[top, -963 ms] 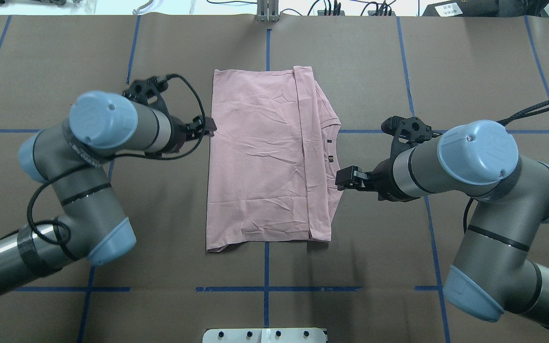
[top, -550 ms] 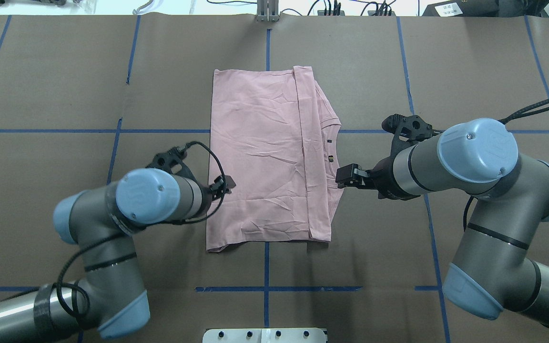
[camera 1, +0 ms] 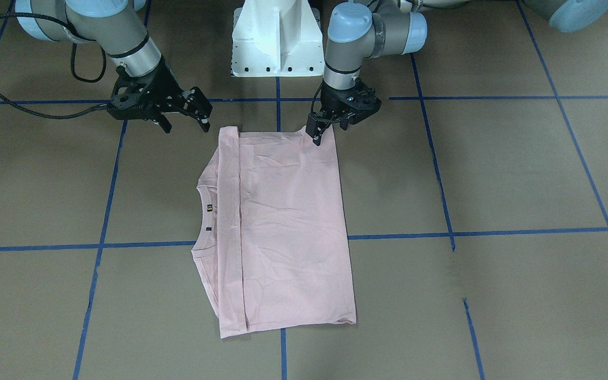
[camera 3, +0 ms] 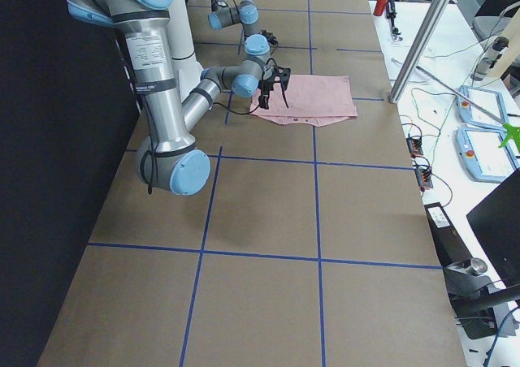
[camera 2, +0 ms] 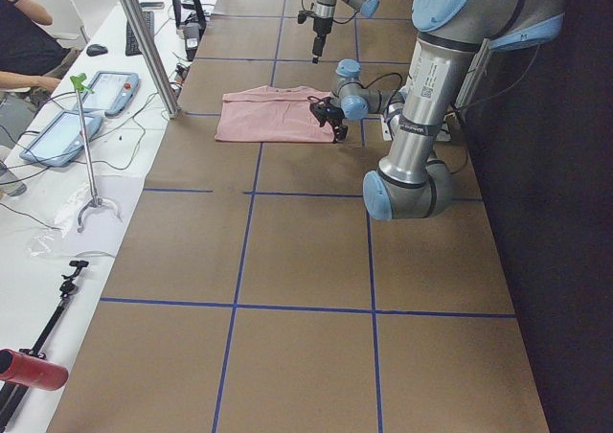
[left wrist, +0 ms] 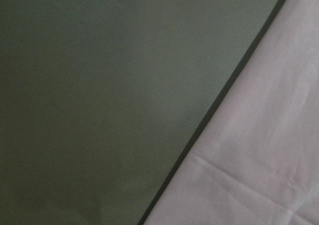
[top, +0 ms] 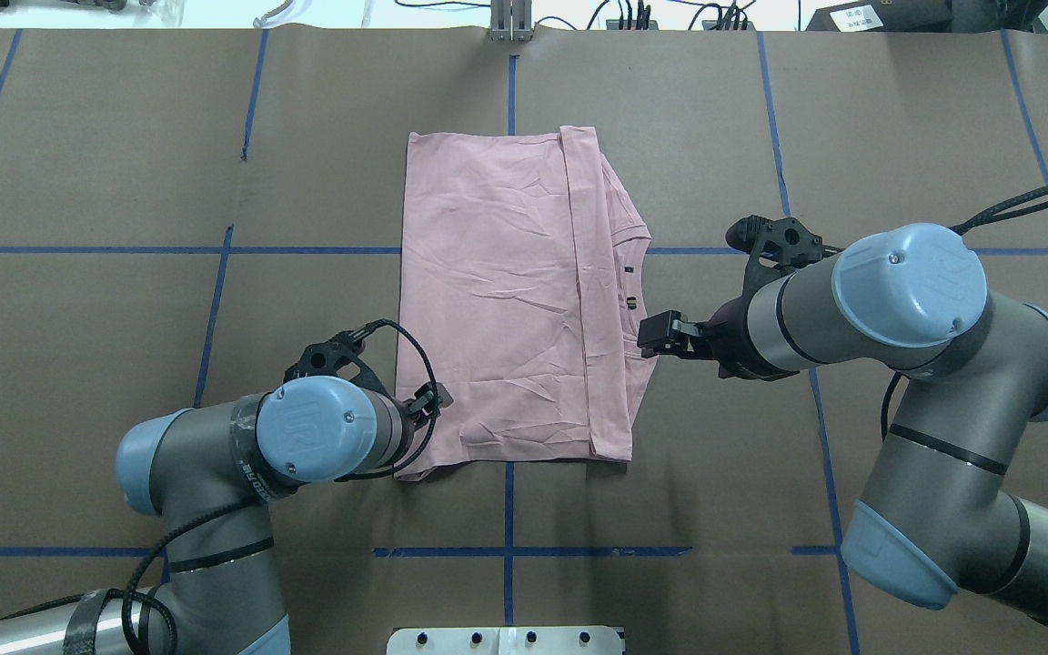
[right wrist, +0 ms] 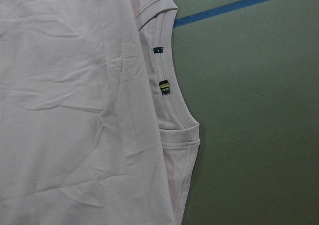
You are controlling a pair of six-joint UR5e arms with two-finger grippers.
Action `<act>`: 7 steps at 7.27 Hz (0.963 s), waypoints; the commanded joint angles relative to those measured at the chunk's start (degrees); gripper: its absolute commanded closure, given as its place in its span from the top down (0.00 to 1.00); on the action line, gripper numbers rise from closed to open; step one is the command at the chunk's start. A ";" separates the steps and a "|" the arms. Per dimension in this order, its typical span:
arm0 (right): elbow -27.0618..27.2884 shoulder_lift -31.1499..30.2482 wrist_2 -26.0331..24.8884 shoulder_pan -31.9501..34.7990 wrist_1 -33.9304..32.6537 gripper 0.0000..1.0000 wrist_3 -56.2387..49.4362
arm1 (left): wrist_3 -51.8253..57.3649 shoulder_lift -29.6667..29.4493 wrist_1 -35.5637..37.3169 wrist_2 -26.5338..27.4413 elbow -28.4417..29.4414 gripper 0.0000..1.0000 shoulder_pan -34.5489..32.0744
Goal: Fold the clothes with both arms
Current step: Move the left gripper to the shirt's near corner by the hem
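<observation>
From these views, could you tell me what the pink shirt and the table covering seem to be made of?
The shirt: soft matte knit, probably cotton jersey, given fine creases and stitched hems. The table covering: matte brown sheet, possibly paper, lying flat under blue tape lines.

Brown-papered table (top: 87, 136); blue tape grid (top: 533, 551) on table; white pedestal (camera 1: 275, 37) at table's robot-side edge; tablets (camera 2: 107, 91) beside table's operator side.

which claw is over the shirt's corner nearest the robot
The left claw: it sits over the near left corner of the pink T-shirt. The right claw is beside the opposite edge, away from any corner.
</observation>
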 commanded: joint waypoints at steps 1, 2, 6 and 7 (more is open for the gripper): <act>0.00 0.06 0.03 0.23 0.00 1.00 0.00 | -0.88 -0.07 0.45 0.02 -0.03 0.96 1.33; 0.00 0.06 0.03 0.41 0.00 1.00 0.00 | -1.41 -0.42 1.67 0.02 -0.03 0.96 2.11; 0.00 0.32 0.03 0.58 0.00 1.00 0.00 | -2.29 -0.86 3.17 -0.07 -0.03 0.23 2.74; 0.00 0.32 0.11 0.58 0.00 1.00 0.00 | -2.20 -0.86 3.17 -0.16 -0.03 0.09 2.74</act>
